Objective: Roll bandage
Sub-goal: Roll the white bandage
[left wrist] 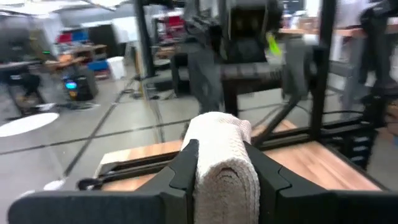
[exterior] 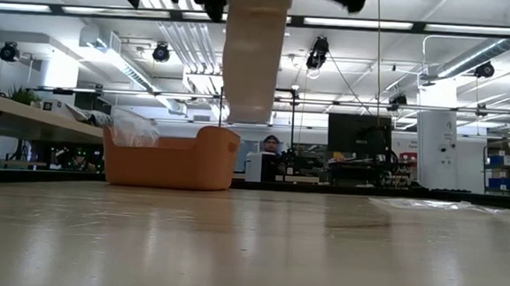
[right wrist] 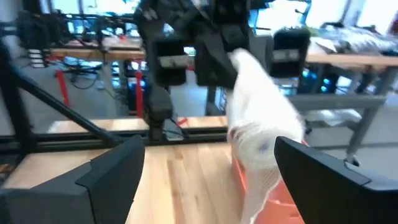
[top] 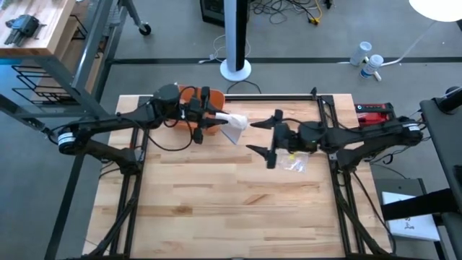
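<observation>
A white woven bandage (top: 235, 124) hangs in the air over the table's far middle, with my left gripper (top: 220, 119) shut on it. In the low view the bandage (exterior: 256, 59) hangs as a broad strip, its lower end clear of the table. My right gripper (top: 254, 137) stands open just to the bandage's right, pointing toward it and touching nothing. In the right wrist view the bandage (right wrist: 261, 134) hangs ahead of the right gripper (right wrist: 217, 180), nearer one finger than the other. My left gripper pinches the bandage between its two fingers (left wrist: 183, 168) at a bunched, folded-over upper part (left wrist: 224, 165). The fingers come level from the table's left. The rest of the bandage hangs below them, lifted clear of the table.
An orange bin (exterior: 172, 160) with clear plastic in it stands at the table's far edge behind the left gripper. A clear plastic wrapper (top: 294, 165) lies on the table under the right arm. The near half of the wooden table (top: 231, 217) shows bare wood.
</observation>
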You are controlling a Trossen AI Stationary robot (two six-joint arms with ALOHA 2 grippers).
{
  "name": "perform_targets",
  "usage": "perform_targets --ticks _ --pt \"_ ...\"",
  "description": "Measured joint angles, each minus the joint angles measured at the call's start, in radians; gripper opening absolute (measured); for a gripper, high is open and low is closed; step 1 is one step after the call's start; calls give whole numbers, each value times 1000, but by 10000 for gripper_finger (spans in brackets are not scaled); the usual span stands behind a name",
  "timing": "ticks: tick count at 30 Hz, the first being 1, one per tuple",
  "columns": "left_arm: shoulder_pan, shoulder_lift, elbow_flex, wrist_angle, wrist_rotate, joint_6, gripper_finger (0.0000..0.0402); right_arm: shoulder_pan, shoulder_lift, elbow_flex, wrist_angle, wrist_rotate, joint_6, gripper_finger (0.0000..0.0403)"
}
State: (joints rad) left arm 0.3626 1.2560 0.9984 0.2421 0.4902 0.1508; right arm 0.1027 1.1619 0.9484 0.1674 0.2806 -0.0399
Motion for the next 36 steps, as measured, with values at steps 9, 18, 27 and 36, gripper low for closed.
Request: perform_targets --ticks 9,18,27,36 --pt "-10 0 -56 6 -36 24 77 -62 26 -53 90 -53 -10 348" --pt "-35 1 -72 -8 -37 24 77 -70 47 -35 98 -102 -38 348" --pt "-90 -1 -71 -21 -100 42 77 -72 163 71 70 -134 -9 348" --pt "-114 -49 -71 -16 -100 45 77 -72 185 95 -16 -39 44 348"
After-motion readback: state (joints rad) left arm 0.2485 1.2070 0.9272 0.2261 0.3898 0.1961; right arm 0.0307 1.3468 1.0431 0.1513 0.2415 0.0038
